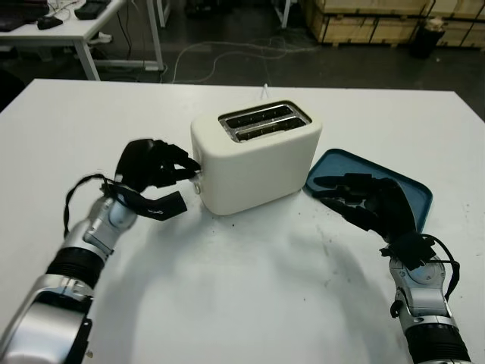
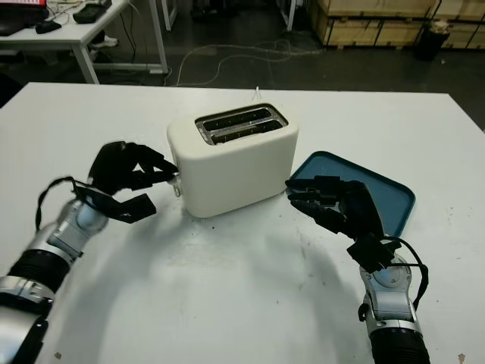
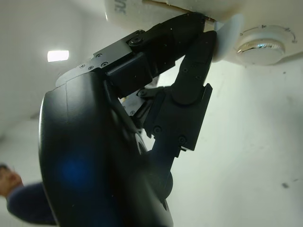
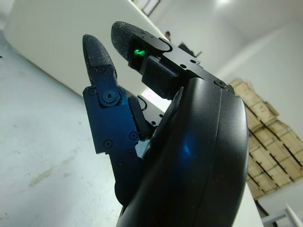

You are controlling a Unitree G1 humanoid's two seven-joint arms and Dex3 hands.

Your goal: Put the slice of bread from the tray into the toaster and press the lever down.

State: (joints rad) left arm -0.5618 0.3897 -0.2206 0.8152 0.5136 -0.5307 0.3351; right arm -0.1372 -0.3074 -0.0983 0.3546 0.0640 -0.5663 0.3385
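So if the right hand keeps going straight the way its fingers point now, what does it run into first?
Probably the toaster. The right hand is open above the blue tray, fingers aimed at the toaster's near side wall, with nothing visible between them. How much gap remains is hard to judge.

**Almost no legible writing**

The one trace of lettering sits on the cream-white plastic two-slot toaster (image 3: 156,5), where a few dark characters show at the edge of the left wrist view, cut off and too partial to read as a word. The round dial (image 3: 262,46) on the same toaster carries small tick marks, and small numbers can be faintly made out.
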